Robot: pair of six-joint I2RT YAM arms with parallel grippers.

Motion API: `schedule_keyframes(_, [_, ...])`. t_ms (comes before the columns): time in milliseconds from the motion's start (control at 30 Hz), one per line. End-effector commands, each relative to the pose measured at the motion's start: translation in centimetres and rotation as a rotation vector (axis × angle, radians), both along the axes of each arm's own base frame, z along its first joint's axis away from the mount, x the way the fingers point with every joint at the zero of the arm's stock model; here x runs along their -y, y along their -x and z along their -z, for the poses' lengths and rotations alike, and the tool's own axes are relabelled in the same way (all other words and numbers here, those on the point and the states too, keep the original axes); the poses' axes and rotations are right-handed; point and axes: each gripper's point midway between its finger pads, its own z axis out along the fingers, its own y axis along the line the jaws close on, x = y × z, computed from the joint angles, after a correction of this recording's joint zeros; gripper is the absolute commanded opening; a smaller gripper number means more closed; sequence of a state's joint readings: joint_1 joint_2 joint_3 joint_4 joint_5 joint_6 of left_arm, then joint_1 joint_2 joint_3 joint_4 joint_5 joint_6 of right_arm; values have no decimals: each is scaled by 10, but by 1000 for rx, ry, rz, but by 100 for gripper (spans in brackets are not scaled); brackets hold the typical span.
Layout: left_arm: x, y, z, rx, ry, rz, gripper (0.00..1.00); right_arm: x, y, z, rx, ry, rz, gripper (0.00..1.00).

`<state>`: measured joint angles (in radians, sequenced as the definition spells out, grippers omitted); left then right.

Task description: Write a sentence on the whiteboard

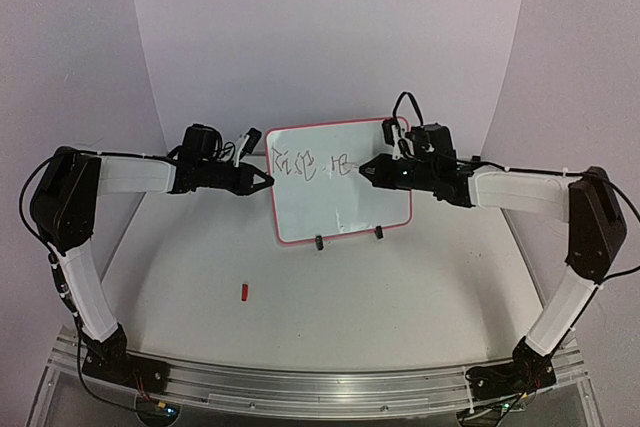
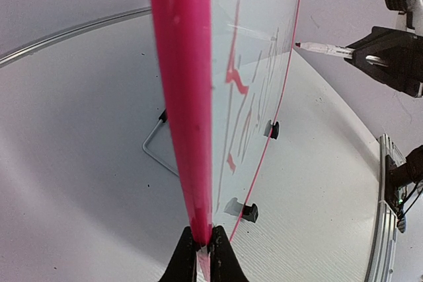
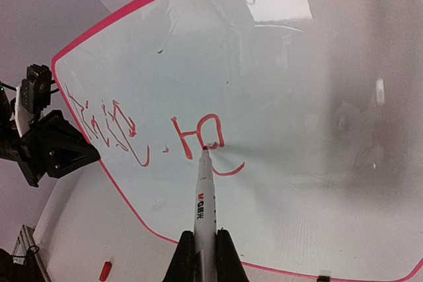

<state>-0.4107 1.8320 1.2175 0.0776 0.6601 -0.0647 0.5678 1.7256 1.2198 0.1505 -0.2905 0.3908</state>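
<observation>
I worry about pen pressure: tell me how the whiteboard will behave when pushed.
The whiteboard probably tips backward easily: it stands propped on two small clip feet. It looks thin and light, so it may slide too. The left gripper, shut on its frame edge, likely steadies it against the marker.

We get soft, even, fairly bright light from overhead; shadows on the bench (image 1: pixel 330 317) are faint. In the right wrist view a rectangular glare patch sits high on the whiteboard (image 3: pixel 297 97), while the marker (image 3: pixel 206 209) is sharp. Both wrist views bow lines at the edges; the left one blurs the whiteboard's near edge.
</observation>
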Motion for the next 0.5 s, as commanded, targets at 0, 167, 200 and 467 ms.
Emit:
schedule_keyframes(0, [-4,-4,-10,46,-38,-22,0,19,8,-45,101,-34,57,0])
schedule_keyframes(167, [-4,-4,-10,45,-39,-23,0,27,4,-36,85,-10,79,0])
schedule_keyframes(200, [-4,-4,-10,45,-40,-23,0,28,2,-32,78,-7,82,0])
schedule_keyframes(467, [-4,-5,-10,45,-44,-24,0,33,-5,-22,53,-5,102,0])
